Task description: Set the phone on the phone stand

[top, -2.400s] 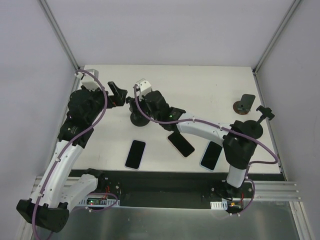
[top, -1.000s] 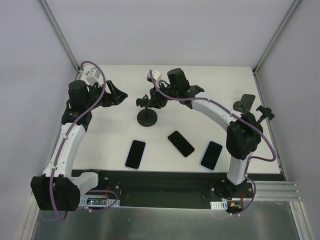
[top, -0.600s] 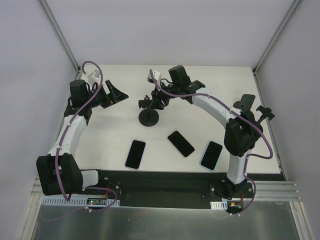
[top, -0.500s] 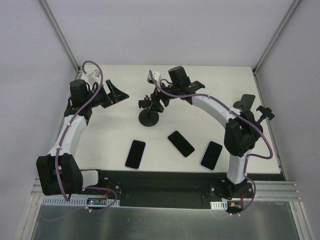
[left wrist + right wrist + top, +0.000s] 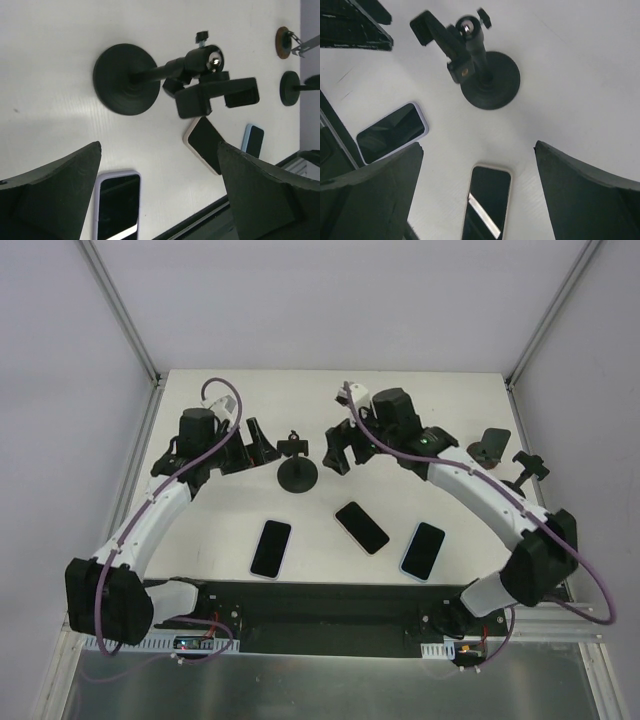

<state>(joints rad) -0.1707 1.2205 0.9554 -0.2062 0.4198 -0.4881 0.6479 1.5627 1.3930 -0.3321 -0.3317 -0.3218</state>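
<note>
Three phones lie flat along the near part of the desk (image 5: 430, 405): the left phone (image 5: 270, 548), the middle phone (image 5: 361, 527), set at an angle, and the right phone (image 5: 423, 550). None is held, and none is on the phone stand (image 5: 298, 476), which stands farther back, left of centre. Its clamp (image 5: 216, 96) is empty and tipped sideways on its ball joint. The left jaws hang just left of the stand and the right jaws just right of it. Both are spread wide with nothing between them, as each wrist view shows. Two more stands sit at the far right, well away.

The pick, then, has not begun. Next, one arm must drop to a phone, probably the left arm to the left phone. It would have to turn to match the phone's slight slant and pinch the long edges low against the desk, where so thin a body gives little purchase.
</note>
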